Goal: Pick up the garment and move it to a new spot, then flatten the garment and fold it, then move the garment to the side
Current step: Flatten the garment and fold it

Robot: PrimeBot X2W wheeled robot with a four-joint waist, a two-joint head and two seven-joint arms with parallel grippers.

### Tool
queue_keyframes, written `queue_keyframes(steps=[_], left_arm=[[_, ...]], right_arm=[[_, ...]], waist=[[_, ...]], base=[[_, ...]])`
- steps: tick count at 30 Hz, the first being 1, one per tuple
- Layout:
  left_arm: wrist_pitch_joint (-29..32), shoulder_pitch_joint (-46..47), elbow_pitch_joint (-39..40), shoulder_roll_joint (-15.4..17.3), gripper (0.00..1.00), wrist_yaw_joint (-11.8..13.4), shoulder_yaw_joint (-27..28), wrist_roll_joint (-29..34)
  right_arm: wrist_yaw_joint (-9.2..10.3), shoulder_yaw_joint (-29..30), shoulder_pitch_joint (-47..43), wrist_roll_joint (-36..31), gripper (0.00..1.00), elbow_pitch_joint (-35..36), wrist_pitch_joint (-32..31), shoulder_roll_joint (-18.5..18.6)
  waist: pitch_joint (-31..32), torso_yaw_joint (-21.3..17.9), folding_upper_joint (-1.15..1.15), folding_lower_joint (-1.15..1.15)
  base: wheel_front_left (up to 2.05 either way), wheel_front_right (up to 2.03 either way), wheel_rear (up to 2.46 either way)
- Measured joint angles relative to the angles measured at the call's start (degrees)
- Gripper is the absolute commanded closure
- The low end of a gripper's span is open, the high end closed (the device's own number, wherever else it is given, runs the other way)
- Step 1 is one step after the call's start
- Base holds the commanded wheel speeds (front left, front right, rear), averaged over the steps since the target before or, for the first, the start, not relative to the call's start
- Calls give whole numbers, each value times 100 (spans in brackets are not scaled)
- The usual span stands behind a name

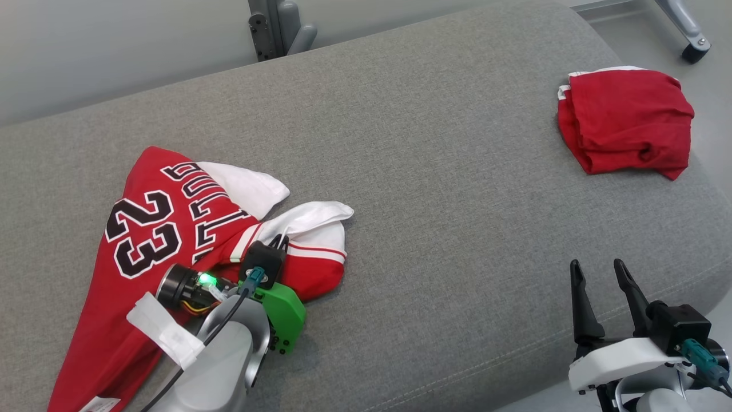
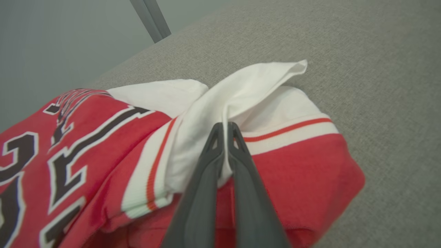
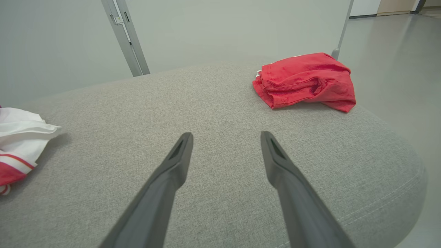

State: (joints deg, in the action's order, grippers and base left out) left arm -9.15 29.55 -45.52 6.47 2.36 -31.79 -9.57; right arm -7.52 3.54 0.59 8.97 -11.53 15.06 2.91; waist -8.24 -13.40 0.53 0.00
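The garment [image 1: 166, 229] is a red jersey with white sleeves and the number 23, lying crumpled at the left of the grey padded surface [image 1: 434, 189]. My left gripper [image 1: 280, 240] rests on it near a white sleeve. In the left wrist view that gripper [image 2: 225, 125] is shut, with a fold of the garment's [image 2: 103, 137] white cloth pinched between its fingers. My right gripper [image 1: 600, 272] stands open at the lower right above bare grey fabric, apart from the garment. From the right wrist its gripper [image 3: 225, 137] has nothing between the fingers, and the garment's [image 3: 17, 137] sleeve lies at the far left.
A second red cloth [image 1: 626, 126], folded, lies at the surface's far right corner and appears again [image 3: 305, 79] in the right wrist view. The surface's rounded front edge [image 1: 657, 309] runs by my right gripper. A metal post [image 1: 280, 26] stands behind, and a caster wheel [image 1: 695, 51] rests on the floor.
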Motion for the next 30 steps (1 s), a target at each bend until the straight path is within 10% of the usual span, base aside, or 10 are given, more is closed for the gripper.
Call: queue_keyframes(steps=[30], left_arm=[[149, -701, 936, -354, 100, -308, -1324, -964]], right_arm=[[1, 2, 96, -35, 0, -47, 0, 0]], waist=[[-194, -88, 0, 0]], base=[[0, 0, 0]])
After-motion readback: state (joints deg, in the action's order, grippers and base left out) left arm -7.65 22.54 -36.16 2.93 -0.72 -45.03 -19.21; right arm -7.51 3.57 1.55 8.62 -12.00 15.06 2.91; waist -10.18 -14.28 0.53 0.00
